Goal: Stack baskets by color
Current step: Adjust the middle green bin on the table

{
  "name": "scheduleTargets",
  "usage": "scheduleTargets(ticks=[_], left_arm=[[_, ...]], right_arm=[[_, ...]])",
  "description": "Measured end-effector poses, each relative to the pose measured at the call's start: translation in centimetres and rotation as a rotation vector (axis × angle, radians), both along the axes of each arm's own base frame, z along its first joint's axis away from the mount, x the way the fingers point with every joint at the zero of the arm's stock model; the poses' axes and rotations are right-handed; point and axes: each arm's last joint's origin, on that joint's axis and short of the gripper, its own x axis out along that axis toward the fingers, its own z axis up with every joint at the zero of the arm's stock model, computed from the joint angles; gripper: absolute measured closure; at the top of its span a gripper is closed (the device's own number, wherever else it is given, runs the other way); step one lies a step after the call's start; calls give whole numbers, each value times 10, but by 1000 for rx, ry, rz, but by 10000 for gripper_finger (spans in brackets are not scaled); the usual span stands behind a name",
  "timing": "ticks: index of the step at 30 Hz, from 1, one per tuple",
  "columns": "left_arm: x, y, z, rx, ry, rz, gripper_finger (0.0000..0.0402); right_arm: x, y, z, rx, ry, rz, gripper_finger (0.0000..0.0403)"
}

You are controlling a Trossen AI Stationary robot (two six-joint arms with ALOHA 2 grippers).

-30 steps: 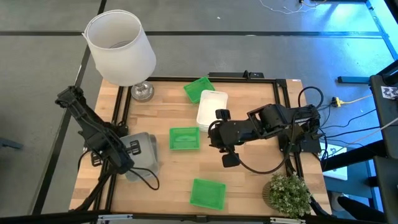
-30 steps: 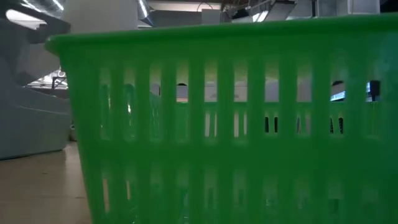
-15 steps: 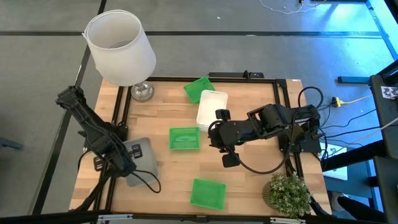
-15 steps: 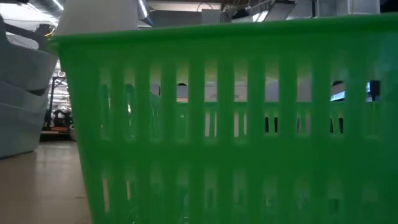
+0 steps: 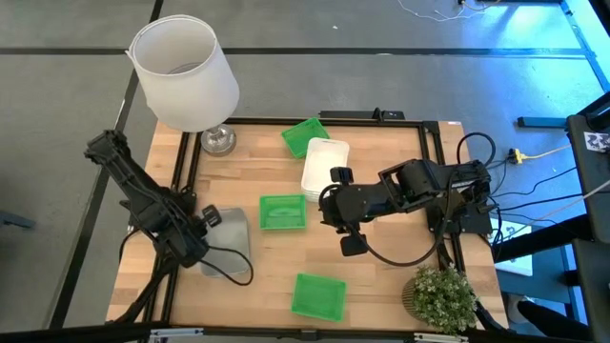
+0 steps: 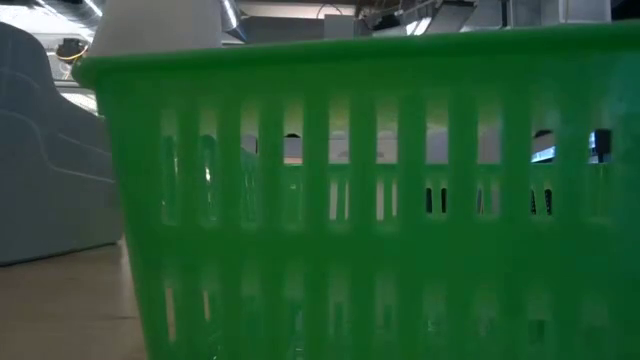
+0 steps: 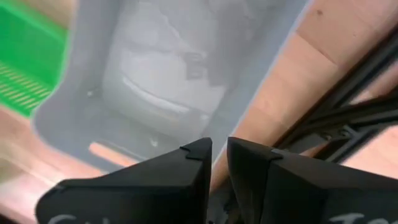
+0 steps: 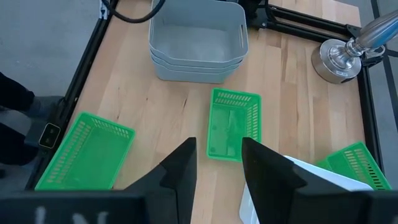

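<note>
A nested stack of grey baskets [image 5: 229, 243] [image 8: 196, 40] rests on the table's left side. My left gripper [image 7: 219, 158] [image 5: 208, 221] points down over the rim on the stack's left side, its fingers narrowly apart. Three green baskets lie singly: one at the centre [image 5: 283, 211], one at the far side [image 5: 305, 136], one near the front edge [image 5: 318, 295]. White baskets [image 5: 324, 164] sit stacked right of centre. My right gripper [image 8: 217, 162] [image 5: 332, 205] hovers open above the table's middle, holding nothing. My left gripper comes from above with a finger on either side of the top grey basket's rim [image 7: 249, 118]. The fingers themselves hide the spot, so I cannot tell whether they touch it. The basket sits level, nested in the stack.
A large white lampshade [image 5: 186, 71] on a metal base [image 5: 217, 141] stands at the far left corner. A small potted plant [image 5: 440, 295] stands at the near right. The front green basket [image 6: 380, 190] fills the low view, the grey stack [image 6: 50, 170] beside it.
My left gripper has rolled about its axis and sunk slightly over the grey stack. The top grey basket, tilted above the stack a second ago, now sits nested and level, and the stack stands a little farther toward the table's right.
</note>
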Motion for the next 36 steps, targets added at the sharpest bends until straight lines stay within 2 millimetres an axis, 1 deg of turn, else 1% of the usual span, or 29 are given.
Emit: scheduleTargets(ticks=[3,6,11,15,21,24,28,36], left_arm=[[-3,5,5,2,-59,51,357],[-8,14,13,7,-160,149,360],[-15,29,30,-18,-418,346,358],[-21,41,41,-50,-604,506,359],[-30,51,48,-108,-691,619,358],[-32,55,50,-133,-723,671,358],[-34,58,52,-135,-771,713,360],[-36,61,54,-132,-804,724,360]], right_arm=[[0,0,0,0,0,0,276],[0,0,0,12,-1,-13,276],[5,-2,-5,60,2,-84,276],[13,-9,-15,90,36,-153,276],[35,-16,-47,80,121,-82,276],[47,-16,-71,46,176,-9,276],[61,-14,-97,18,172,55,276],[79,-22,-156,29,140,38,276]])
